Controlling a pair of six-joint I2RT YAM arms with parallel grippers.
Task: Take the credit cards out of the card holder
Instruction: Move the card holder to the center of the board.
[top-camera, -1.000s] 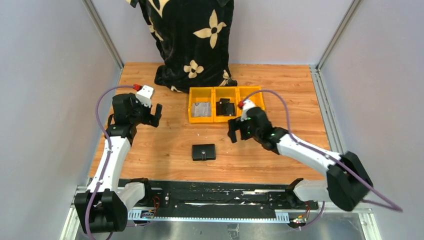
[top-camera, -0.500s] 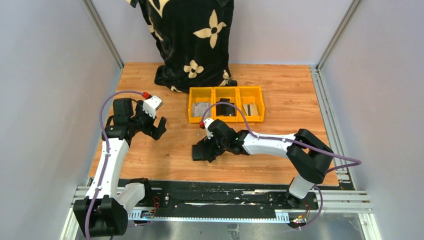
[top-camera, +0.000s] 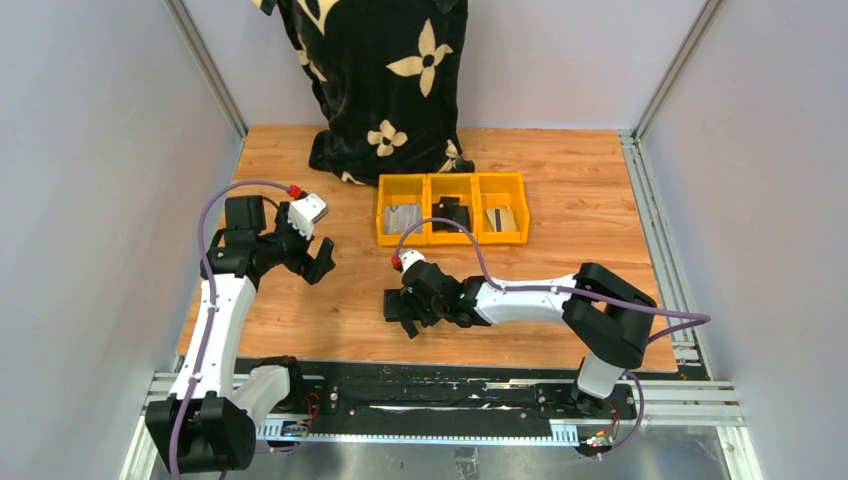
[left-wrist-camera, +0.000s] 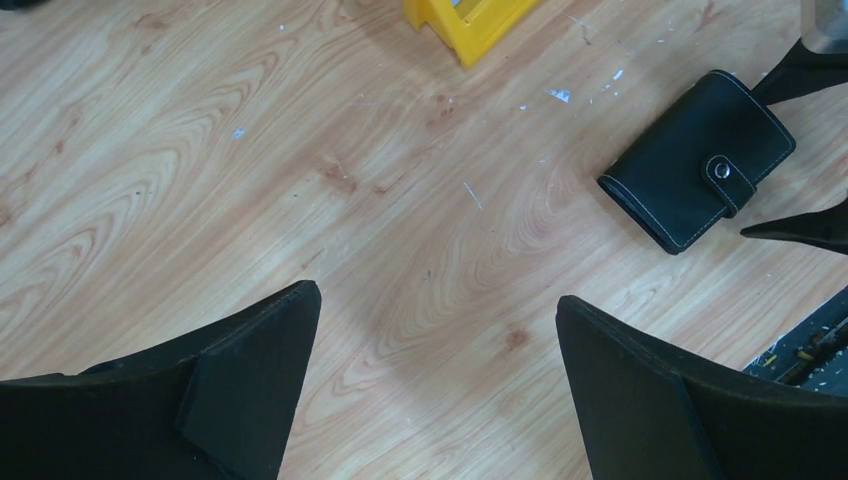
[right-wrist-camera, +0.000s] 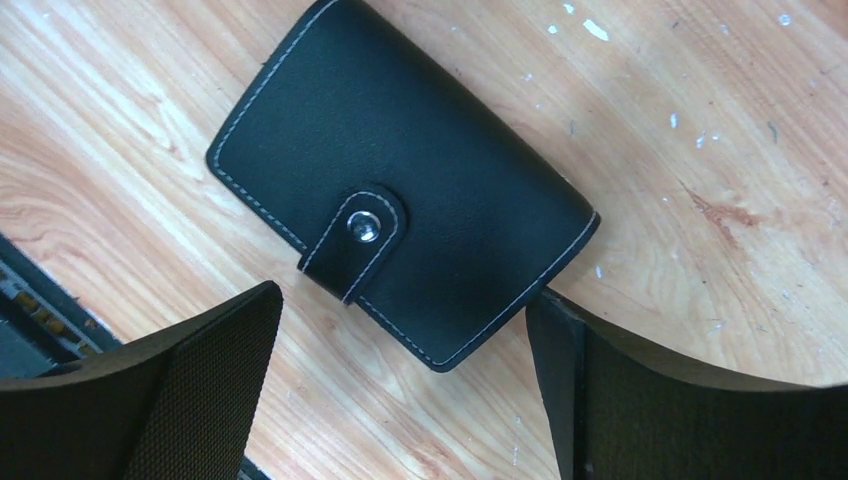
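Stitching is running pale around the rim of the black card holder (right-wrist-camera: 400, 180), which is lying flat and folded shut on the wooden table (top-camera: 560, 170). Its small tab is snapped down over the front by a metal stud (right-wrist-camera: 363, 227), so we are seeing nothing of its inside.

The right gripper (right-wrist-camera: 400, 295) is hovering directly over the card holder with its jaws spread wide. One finger is standing over bare wood, apart from the tab edge. The other is sitting at the middle of the holder's short edge, and we cannot tell whether it is touching.

The left gripper (left-wrist-camera: 435, 298) is hanging well apart from the card holder, off to its left and a little beyond it. Its jaws are also spread wide, over bare wood.

Three yellow bins (top-camera: 452, 208) are sitting in a row beyond the card holder. The left one is holding silvery-grey flat pieces (top-camera: 403, 218), the middle one a black object (top-camera: 452, 215), and the right one a pale card-like piece (top-camera: 503, 218). We cannot tell whether these are credit cards. A black cloth with cream flowers (top-camera: 380, 70) is hanging farther beyond the holder, past the bins.
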